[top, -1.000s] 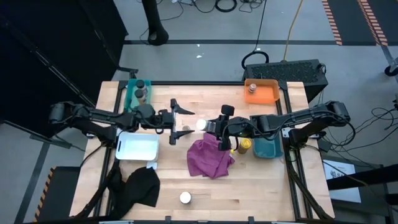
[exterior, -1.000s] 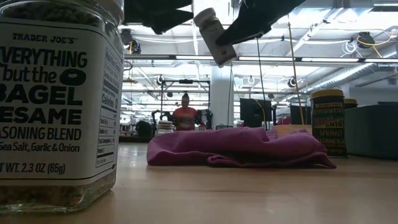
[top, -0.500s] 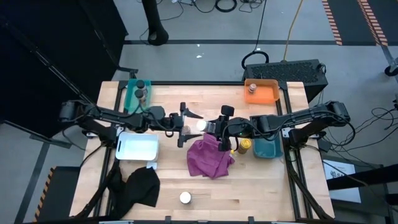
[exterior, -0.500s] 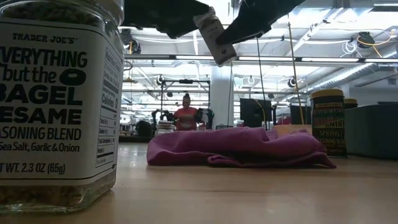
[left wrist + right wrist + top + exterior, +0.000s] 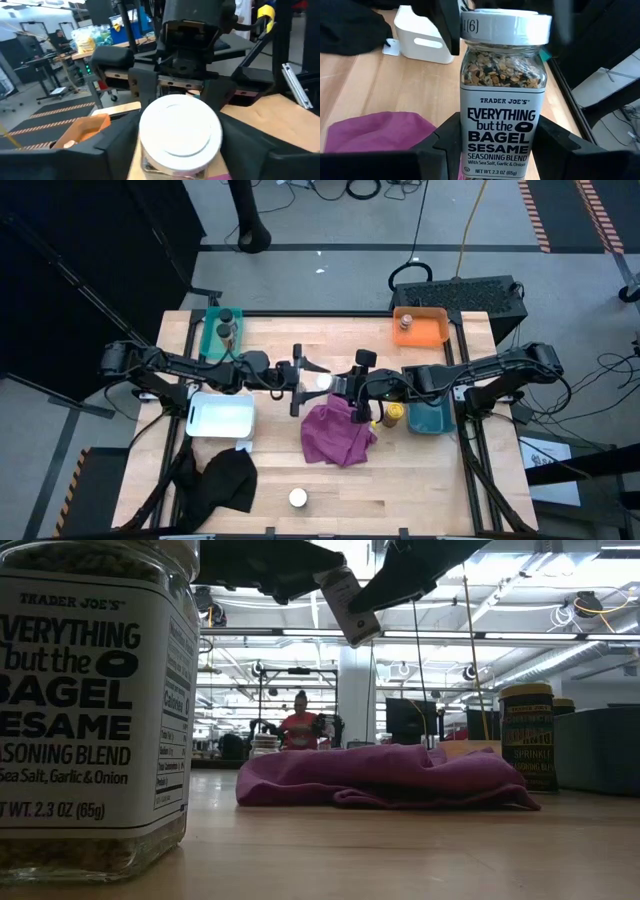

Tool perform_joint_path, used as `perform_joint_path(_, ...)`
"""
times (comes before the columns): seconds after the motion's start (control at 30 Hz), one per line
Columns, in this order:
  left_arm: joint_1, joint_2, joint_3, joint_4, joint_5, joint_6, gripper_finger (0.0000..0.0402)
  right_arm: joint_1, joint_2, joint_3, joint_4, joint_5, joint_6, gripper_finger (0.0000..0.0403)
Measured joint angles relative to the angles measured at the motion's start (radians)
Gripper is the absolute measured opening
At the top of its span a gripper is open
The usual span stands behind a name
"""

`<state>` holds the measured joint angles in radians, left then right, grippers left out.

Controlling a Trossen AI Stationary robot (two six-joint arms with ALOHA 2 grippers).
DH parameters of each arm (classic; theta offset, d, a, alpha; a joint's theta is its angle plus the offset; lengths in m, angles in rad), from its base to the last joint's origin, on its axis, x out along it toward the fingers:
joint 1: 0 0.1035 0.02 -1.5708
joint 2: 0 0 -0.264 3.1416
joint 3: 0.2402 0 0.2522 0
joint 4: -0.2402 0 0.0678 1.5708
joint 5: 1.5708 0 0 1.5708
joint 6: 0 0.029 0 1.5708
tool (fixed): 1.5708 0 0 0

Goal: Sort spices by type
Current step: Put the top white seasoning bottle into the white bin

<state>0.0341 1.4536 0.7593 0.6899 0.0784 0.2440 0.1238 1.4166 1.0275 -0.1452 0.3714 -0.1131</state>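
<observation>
While the right gripper (image 5: 345,384) pinches a white-lidded bagel-seasoning jar (image 5: 322,380) by its lower body above mid-table, the left gripper (image 5: 300,373) reaches in from the opposite side, its fingers (image 5: 451,30) flanking the lid, spread and not visibly clamped. The moment reads as a mid-air handover. The chief risk is timing: should the right fingers let go before the left ones bite, the tilted jar would likely drop onto the magenta cloth (image 5: 338,432) or the bare wood just beside it. A grip taken only on the smooth lid could also slip or twist, and the two sets of fingers, close together, could knock each other. Around them, a yellow-lidded jar (image 5: 394,414) stands between the cloth and a blue tray (image 5: 431,418); an orange tray (image 5: 424,330) holds one jar (image 5: 404,323) at the far right, a green tray (image 5: 216,332) holds two jars (image 5: 226,322) at the far left. A white bin (image 5: 221,416) sits under the left arm, a black cloth (image 5: 227,476) nearer the front edge, beside another white-lidded jar (image 5: 298,498). The cloth below and the yellow-lidded jar beside it are near the handover.
</observation>
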Motion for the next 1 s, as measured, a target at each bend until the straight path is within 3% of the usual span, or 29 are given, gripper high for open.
perform_joint_path(0.07,-0.001,0.000,0.000,-0.001,-0.023,0.001,0.0216,0.000,0.000,0.000,0.000,-0.003,0.000,0.0162)
perform_joint_path(0.3,-0.002,-0.016,0.000,-0.022,-0.048,-0.038,0.0214,0.000,0.000,0.000,0.008,-0.011,0.021,0.0172)
perform_joint_path(0.47,-0.015,-0.088,-0.001,-0.171,-0.216,-0.137,0.0214,-0.001,-0.008,0.000,0.011,-0.002,0.073,0.0295)
perform_joint_path(0.57,-0.044,-0.156,0.000,-0.300,-0.342,-0.223,0.0214,0.001,-0.020,0.000,-0.004,-0.009,0.084,0.0345)
perform_joint_path(0.73,-0.112,-0.301,-0.001,-0.664,-0.529,-0.570,0.0214,-0.017,-0.067,0.000,0.002,-0.003,0.087,0.0357)
perform_joint_path(1.0,-0.182,-0.487,0.078,-1.255,-0.662,-1.109,0.0214,-0.096,-0.083,0.000,0.014,-0.010,0.072,0.0339)
